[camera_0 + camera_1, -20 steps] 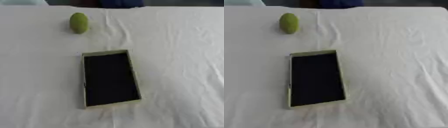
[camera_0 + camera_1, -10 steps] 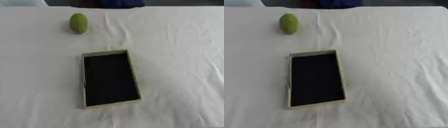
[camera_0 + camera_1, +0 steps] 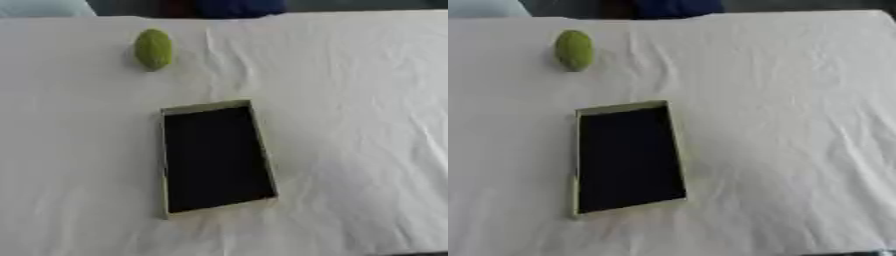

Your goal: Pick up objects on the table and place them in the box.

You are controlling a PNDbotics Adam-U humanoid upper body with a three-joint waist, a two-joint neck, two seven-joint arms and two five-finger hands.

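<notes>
Box: one (image 3: 216,159), a long rectangle with thin pale olive walls and a dark inside, lying flat near the middle of the surface, its long axis running away from the robot and slightly askew.
Box contents: nothing can be made out in it; the inside reads as plain black.
Object: one (image 3: 153,48), a small green oval, lying beyond the box's far left corner, well apart from it and near the far edge of the surface.
What the object is: hard to tell; only its green colour and rounded, egg-like shape show.
Surface: one (image 3: 350,125), covered in a white wrinkled cloth, with creases running past the box on its right.
Cut off: the cloth's near edge just shows at the lower right corner, beyond the box.
Far edge: dark and blue shapes above the object, cut by the frame and not identifiable.
Hands: neither shows in either view, so whether they are spread or closed cannot be told.
</notes>
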